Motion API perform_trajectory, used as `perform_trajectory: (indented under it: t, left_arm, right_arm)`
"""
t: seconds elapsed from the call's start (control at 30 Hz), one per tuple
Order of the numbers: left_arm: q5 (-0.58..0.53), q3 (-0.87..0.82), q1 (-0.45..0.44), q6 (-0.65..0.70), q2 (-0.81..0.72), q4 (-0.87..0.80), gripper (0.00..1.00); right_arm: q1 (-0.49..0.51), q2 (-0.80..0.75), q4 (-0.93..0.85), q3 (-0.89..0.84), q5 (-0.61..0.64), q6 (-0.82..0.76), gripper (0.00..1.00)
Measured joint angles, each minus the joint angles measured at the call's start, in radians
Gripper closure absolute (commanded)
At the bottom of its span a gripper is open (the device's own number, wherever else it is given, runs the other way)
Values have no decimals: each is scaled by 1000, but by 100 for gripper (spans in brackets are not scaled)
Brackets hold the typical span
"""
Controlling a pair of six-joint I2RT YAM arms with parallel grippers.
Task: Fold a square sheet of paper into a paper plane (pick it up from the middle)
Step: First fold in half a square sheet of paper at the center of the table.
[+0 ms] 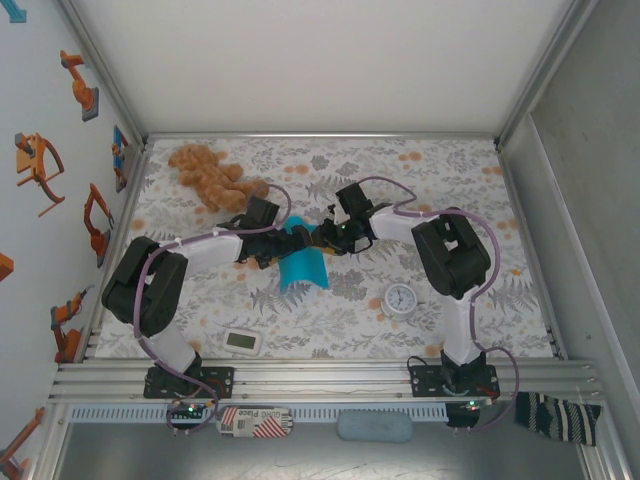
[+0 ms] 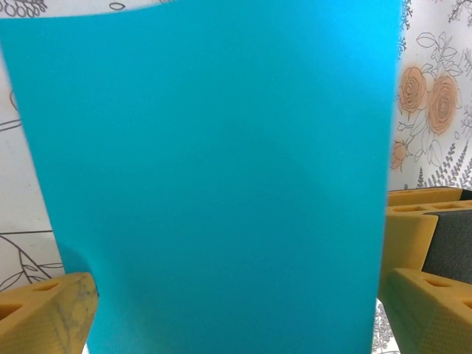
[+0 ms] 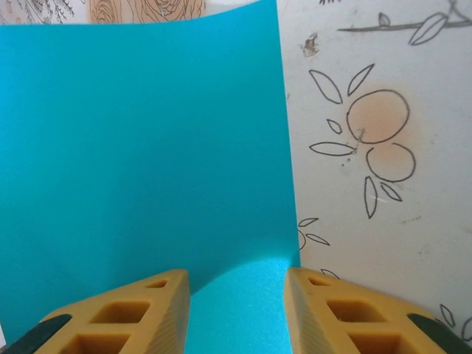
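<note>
While left claw (image 2: 234, 295) and right claw (image 3: 236, 284) gape astride the bowed paper (image 1: 303, 262), unclamped, it may spring flat toward 6 o'clock.

Paper (image 1: 302, 266) rears up before me mid-table; the teddy bear (image 1: 205, 172) blocks the far left corner; the table's (image 1: 450, 170) far right corner lies open.

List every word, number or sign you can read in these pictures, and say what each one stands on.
"Place": on the red-and-white striped card below the front rail; the word before it is too blurred to read.
Numbers on the clock: too small to read.
Screen of the white gadget: too small to read.
</note>
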Motion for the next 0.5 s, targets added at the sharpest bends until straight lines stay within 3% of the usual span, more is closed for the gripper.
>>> perform_trajectory:
  t: [0.27, 0.5]
  left_arm:
    - [-29, 18, -25, 36, 16, -62, 15]
    - [-48, 23, -27, 48, 23, -102, 36]
  right_arm:
    - [3, 2, 11, 0, 0, 14, 63]
    - [2, 2, 13, -2, 1, 15, 64]
